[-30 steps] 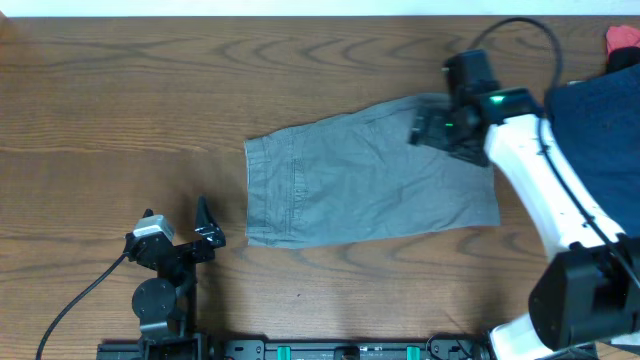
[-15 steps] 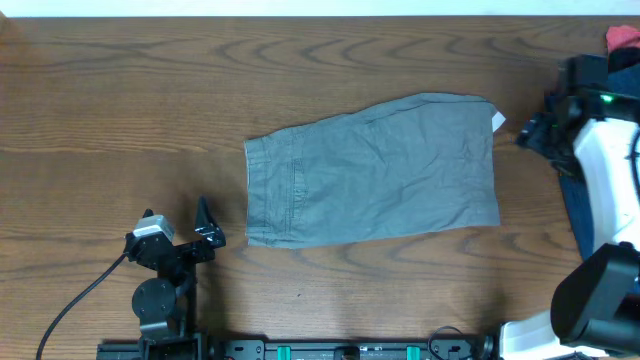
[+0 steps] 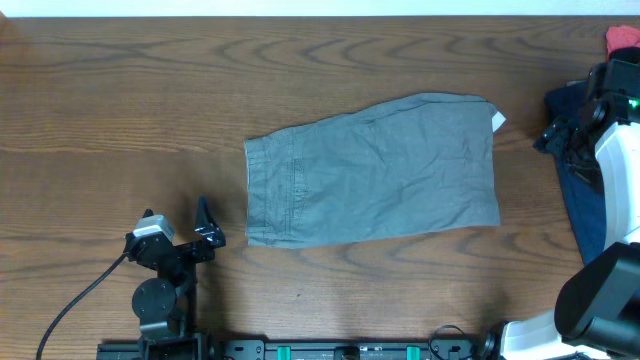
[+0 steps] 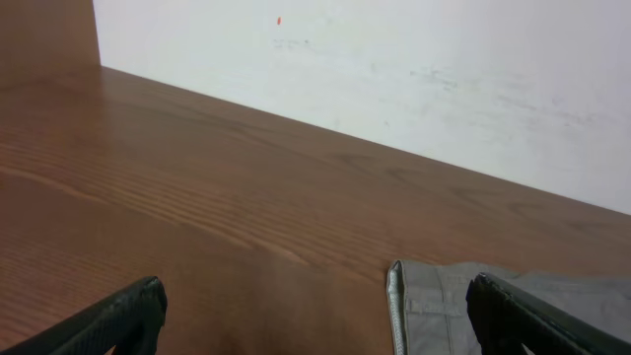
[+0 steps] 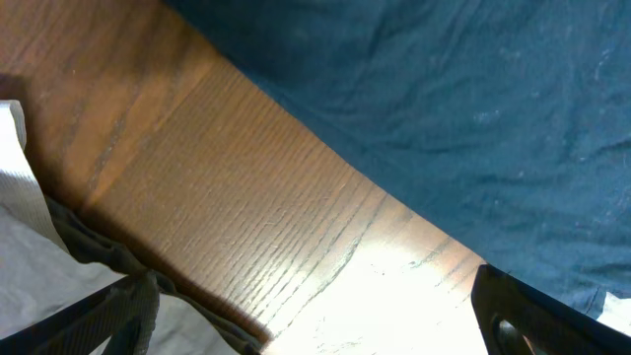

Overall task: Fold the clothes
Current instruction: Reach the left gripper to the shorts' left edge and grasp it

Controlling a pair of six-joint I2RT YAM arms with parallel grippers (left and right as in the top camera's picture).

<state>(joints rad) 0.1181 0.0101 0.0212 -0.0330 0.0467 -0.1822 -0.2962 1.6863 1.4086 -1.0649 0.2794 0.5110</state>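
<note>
Left arm (image 3: 158, 292) was black, with grey block (image 3: 150, 231) and black cable (image 3: 75, 300) — right arm (image 3: 615, 165) white-shelled, black-jointed, green light (image 3: 631, 103).

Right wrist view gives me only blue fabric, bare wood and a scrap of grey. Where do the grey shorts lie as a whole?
Observer: In the overhead view, the grey shorts lie flat in the middle of the table, waistband toward the left arm's side.
Operator: Is my right hand over them?
Observer: No. The right hand is open and sits past the shorts' right edge, above the near edge of the dark blue garment.
</note>
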